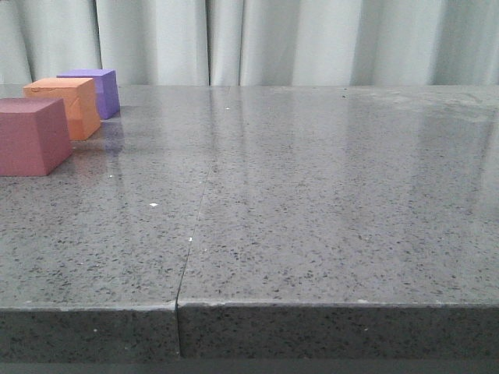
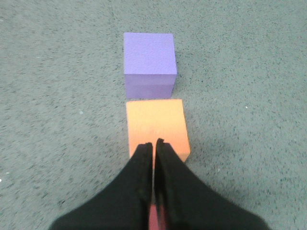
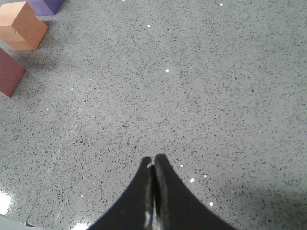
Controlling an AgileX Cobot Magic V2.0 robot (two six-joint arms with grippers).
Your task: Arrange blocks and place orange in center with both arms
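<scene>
The near edge of the grey speckled stone table (image 1: 327, 234) runs straight across the front view, with a thin seam (image 1: 195, 226) dividing the top into two slabs. Nearly all the surface from that edge back to the pale curtain (image 1: 312, 39) lies bare, so the middle and right of the tabletop give wide room for moving; only the far left corner is occupied.

There three matte foam cubes stand in a row going away from the robot. Nearest is the pink-red cube (image 1: 31, 136), cut off by the left border of the front view. Behind it is the orange cube (image 1: 66, 105), set slightly askew, its top face paler than its sides. Farthest is the purple cube (image 1: 95, 89), close against the orange one with only a narrow gap visible from the left wrist. The orange cube thus sits between the other two.

The left gripper (image 2: 153, 143) hangs above this row with its two black fingers pressed together and nothing between them; its tips overlap the near edge of the orange cube (image 2: 156, 122) in the left wrist view, the purple cube (image 2: 148, 60) just beyond. The right gripper (image 3: 153, 158) likewise has its fingers closed on nothing, over bare stone well apart from the cubes, which show only at the corner of its view: pink-red (image 3: 9, 72), orange (image 3: 21, 26), purple (image 3: 48, 5).
</scene>
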